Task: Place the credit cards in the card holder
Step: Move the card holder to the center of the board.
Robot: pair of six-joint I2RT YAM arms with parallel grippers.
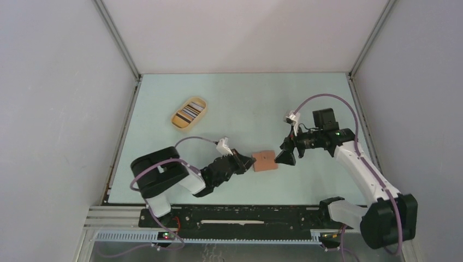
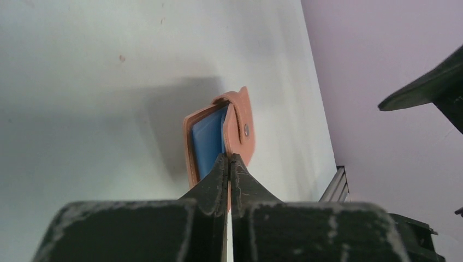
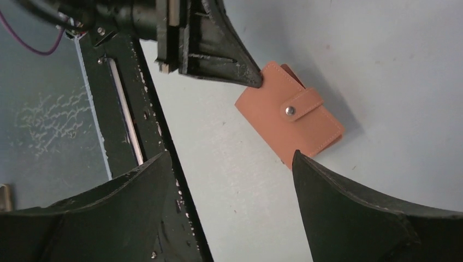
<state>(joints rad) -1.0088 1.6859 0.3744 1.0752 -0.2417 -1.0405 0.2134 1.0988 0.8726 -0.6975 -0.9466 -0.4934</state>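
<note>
The left gripper [image 1: 252,162] and right gripper [image 1: 284,158] flank the holder [image 1: 266,161] by the near edge. Its far side is free; the tray [image 1: 189,113] stands well apart.

Robotics lab test cell. Plain white panel walls [image 1: 54,109] and aluminium frame posts [image 1: 117,38] box in pale green table [image 1: 245,98]. Left arm [image 1: 174,177] and right arm [image 1: 363,172] bolted to black base rail [image 1: 245,215] at near edge; slotted cable duct [image 1: 218,237] below it; purple cables [image 1: 323,96] loop along arms.
</note>
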